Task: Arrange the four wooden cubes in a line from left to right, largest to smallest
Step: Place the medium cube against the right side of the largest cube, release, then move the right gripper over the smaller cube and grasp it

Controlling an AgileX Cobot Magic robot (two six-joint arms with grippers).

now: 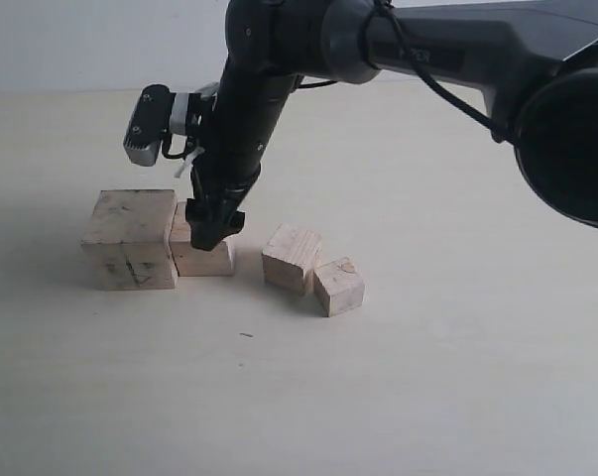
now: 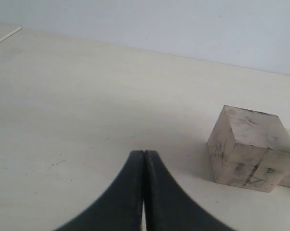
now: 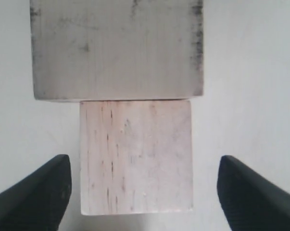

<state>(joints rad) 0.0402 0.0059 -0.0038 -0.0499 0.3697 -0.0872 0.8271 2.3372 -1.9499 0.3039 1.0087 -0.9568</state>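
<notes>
The right claw [image 1: 214, 226] is spread astride the second-largest cube [image 1: 201, 256], which is set against the largest cube [image 1: 130, 238] at its nine o'clock; the third cube [image 1: 291, 258] is seen at three o'clock. The left claw [image 2: 144, 156] is pressed together.

I count four wooden cubes: one largest cube [image 1: 130, 238], one second cube [image 1: 201, 258], one third cube [image 1: 292, 258] and one smallest cube [image 1: 338, 286]. One table [image 1: 427, 377]. Two grippers: one left gripper [image 2: 144, 154] and one right gripper [image 1: 211, 234]. The exterior view shows one arm [image 1: 249, 89].
</notes>
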